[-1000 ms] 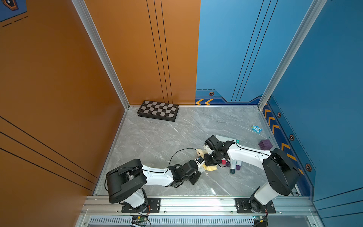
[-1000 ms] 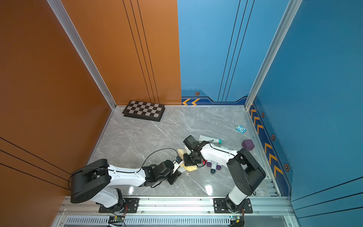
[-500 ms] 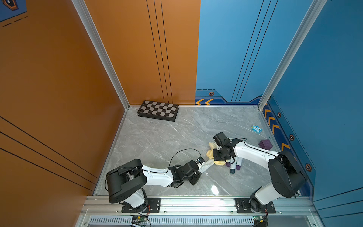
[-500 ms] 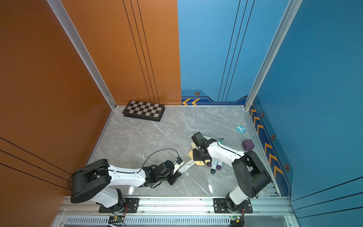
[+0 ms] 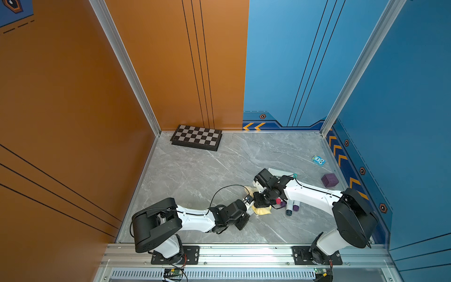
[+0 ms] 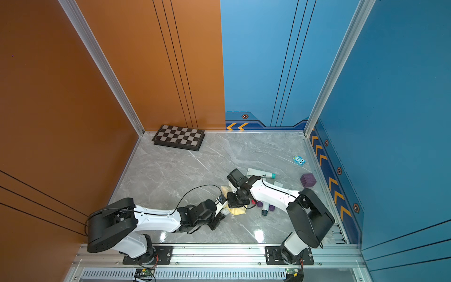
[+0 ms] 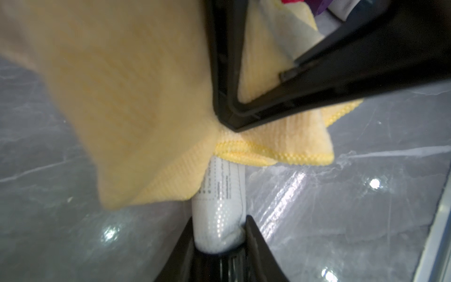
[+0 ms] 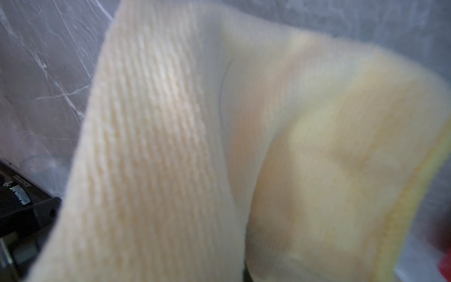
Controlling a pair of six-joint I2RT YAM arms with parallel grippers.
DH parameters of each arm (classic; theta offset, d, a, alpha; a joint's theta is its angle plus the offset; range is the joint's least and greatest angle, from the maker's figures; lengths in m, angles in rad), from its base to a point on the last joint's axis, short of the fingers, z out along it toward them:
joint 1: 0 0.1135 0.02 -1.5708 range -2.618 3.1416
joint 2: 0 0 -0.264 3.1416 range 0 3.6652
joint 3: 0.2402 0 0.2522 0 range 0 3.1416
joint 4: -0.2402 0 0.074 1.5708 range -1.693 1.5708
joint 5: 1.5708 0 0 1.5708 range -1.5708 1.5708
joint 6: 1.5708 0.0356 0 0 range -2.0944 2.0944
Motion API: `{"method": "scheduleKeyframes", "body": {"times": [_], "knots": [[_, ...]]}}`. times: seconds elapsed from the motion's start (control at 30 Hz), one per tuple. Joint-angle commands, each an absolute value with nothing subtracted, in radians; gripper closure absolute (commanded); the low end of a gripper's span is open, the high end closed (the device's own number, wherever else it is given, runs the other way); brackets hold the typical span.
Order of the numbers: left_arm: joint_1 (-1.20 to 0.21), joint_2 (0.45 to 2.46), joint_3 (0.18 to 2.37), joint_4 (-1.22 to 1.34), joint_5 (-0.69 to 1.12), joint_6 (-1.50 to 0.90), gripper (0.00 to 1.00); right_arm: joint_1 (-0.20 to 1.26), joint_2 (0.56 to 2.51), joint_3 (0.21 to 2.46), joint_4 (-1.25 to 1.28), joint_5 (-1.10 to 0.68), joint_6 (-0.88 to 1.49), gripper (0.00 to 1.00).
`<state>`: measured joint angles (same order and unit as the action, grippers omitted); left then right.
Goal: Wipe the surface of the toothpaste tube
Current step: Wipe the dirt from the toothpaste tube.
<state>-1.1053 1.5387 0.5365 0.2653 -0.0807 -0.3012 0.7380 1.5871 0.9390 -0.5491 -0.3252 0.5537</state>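
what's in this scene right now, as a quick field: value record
left gripper: shut on one end of the toothpaste tube
right gripper: shut on the yellow cloth
cloth vs tube: cloth drapes over the tube beyond the left gripper; the printed part next to that gripper is bare
also on the table: chessboard, purple cube, small blue box, second tube with a teal cap

Top pair looks down; wrist views sit seemingly against cloth (image 8: 170, 146).
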Motion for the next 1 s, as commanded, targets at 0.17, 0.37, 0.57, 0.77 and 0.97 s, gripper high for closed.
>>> {"method": "scheduleKeyframes", "body": {"times": [0.17, 0.37, 0.57, 0.77, 0.97], "knots": [[-1.119, 1.557, 0.499, 0.129, -0.087, -0.265, 0.81, 0.774, 1.761, 0.832, -0.518, -0.277, 0.598, 1.00], [-1.118, 1.542, 0.486, 0.137, -0.090, -0.276, 0.80, 0.684, 1.741, 0.784, -0.574, -0.091, 0.617, 1.00], [-1.117, 1.544, 0.489, 0.137, -0.085, -0.273, 0.81, 0.529, 1.685, 0.752, -0.562, -0.027, 0.607, 1.00], [-1.119, 1.546, 0.490, 0.137, -0.083, -0.272, 0.81, 0.443, 1.644, 0.803, -0.558, -0.105, 0.582, 1.00], [-1.125, 1.535, 0.490, 0.137, -0.089, -0.265, 0.81, 0.477, 1.551, 0.896, -0.587, -0.241, 0.589, 1.00]]}}
